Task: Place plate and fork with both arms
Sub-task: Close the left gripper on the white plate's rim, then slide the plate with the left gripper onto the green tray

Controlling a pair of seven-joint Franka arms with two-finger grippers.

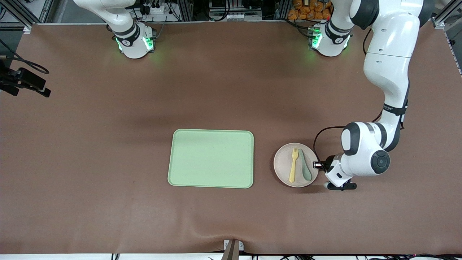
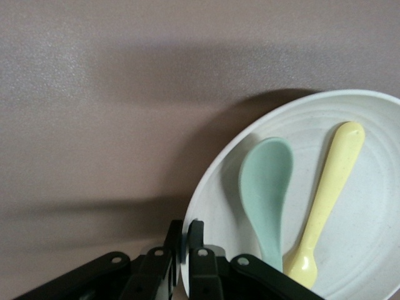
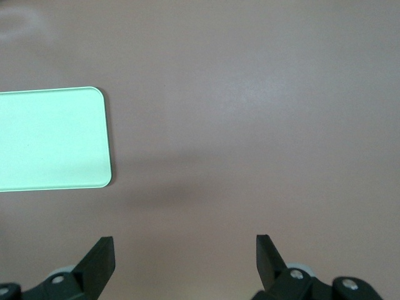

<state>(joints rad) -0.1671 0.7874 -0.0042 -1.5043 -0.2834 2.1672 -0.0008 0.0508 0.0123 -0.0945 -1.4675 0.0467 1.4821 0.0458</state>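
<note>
The pale plate (image 1: 283,169) lies on the table beside the tray, toward the left arm's end. On it lie the yellow fork (image 1: 293,165) and a grey-green spoon (image 1: 306,166), side by side. My left gripper (image 1: 317,165) sits low at the plate's edge on the left arm's side. In the left wrist view it (image 2: 185,232) is shut on the rim of the plate (image 2: 369,250), one finger inside and one outside, with the spoon (image 2: 265,187) and the fork (image 2: 328,200) close by. My right gripper (image 3: 185,250) hangs open over bare table, holding nothing.
A rectangular light-green tray (image 1: 212,158) lies at the table's middle with nothing on it. Two of its corners (image 3: 50,137) show in the right wrist view. My black right gripper hangs at the table's edge toward the right arm's end.
</note>
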